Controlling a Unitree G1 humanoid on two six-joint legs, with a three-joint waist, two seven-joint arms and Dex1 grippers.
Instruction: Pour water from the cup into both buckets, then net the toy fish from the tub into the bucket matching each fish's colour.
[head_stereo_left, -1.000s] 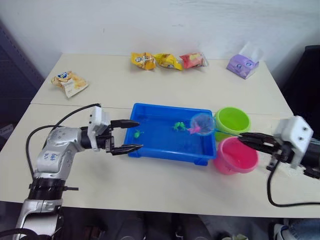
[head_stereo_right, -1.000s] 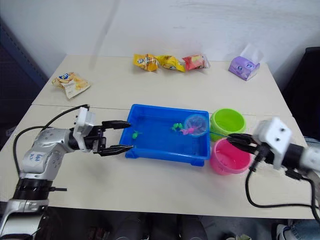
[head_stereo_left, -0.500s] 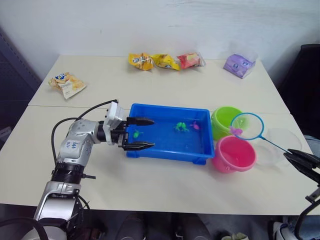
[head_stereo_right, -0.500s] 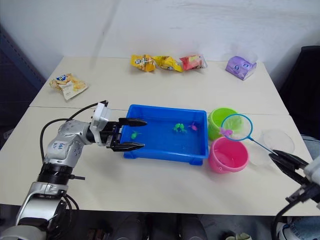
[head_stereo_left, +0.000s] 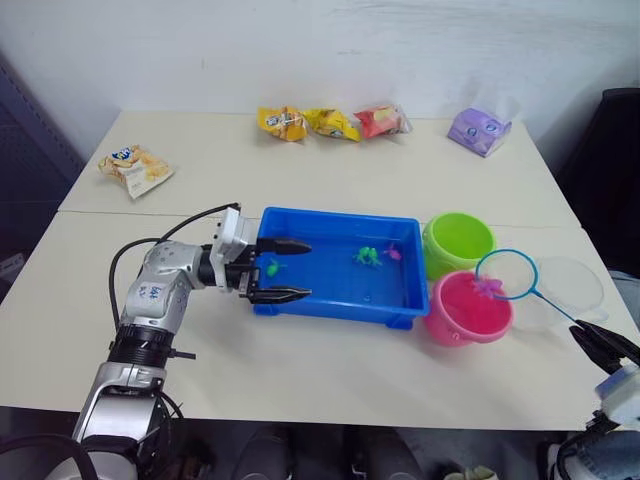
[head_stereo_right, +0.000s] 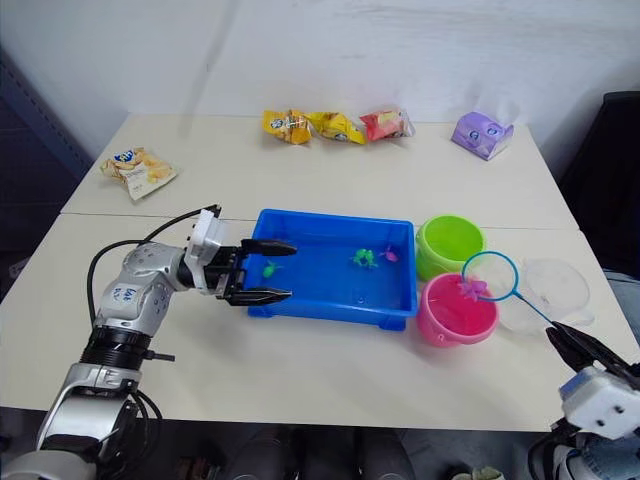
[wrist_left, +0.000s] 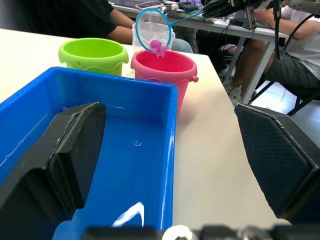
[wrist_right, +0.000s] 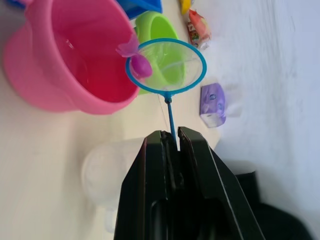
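Blue tub (head_stereo_left: 300, 295) holds green fish (head_stereo_left: 366, 256) and a pink fish (head_stereo_left: 393, 253). Net (head_stereo_left: 506, 275), carrying a pink fish (head_stereo_left: 490, 287), hangs above the pink bucket (head_stereo_left: 468, 310); green bucket (head_stereo_left: 458, 242) just beside. Handle slants toward the worktop's (head_stereo_left: 330, 370) near right edge, where the right gripper (wrist_right: 172, 142) jaws clamp it. Left gripper (head_stereo_left: 290, 270) jaws gape over the tub's left rim.

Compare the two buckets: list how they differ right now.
The green bucket is lime; the pink bucket is hot pink. The green bucket stands farther from the robot, the pink bucket nearer. The net, held by the right gripper, hangs with a pink fish at the pink bucket's rim; nothing hangs over the green bucket. Both stand upright beside the tub, similar in size and shape.
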